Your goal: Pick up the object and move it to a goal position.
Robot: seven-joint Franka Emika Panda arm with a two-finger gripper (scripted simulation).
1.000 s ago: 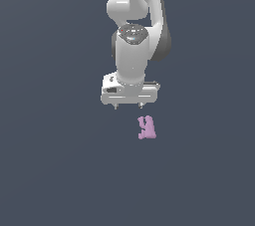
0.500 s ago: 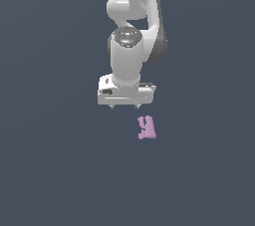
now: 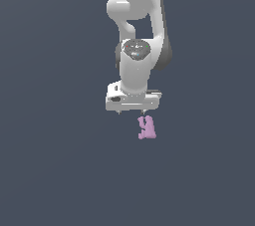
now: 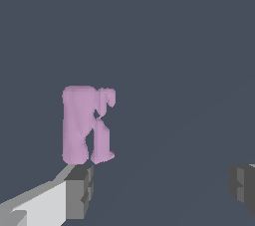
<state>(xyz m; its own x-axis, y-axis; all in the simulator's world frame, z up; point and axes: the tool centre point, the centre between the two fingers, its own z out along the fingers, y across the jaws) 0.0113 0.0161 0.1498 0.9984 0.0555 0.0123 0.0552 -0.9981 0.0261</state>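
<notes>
So far nothing is grasped: my end effector (image 3: 133, 112) hangs at mid-frame in the exterior view, jaws spread wide and empty. The object (image 3: 146, 127) sits just below it, toward the lower right, not between my fingers (image 4: 79, 190). The alignment, the pinch, the lift and the carry to the goal all seem left to do.

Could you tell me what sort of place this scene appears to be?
Most likely a bare simulated test scene: a featureless dark grey ground, one white arm whose gripper hangs open, and a single pink lumpy object nearby.
</notes>
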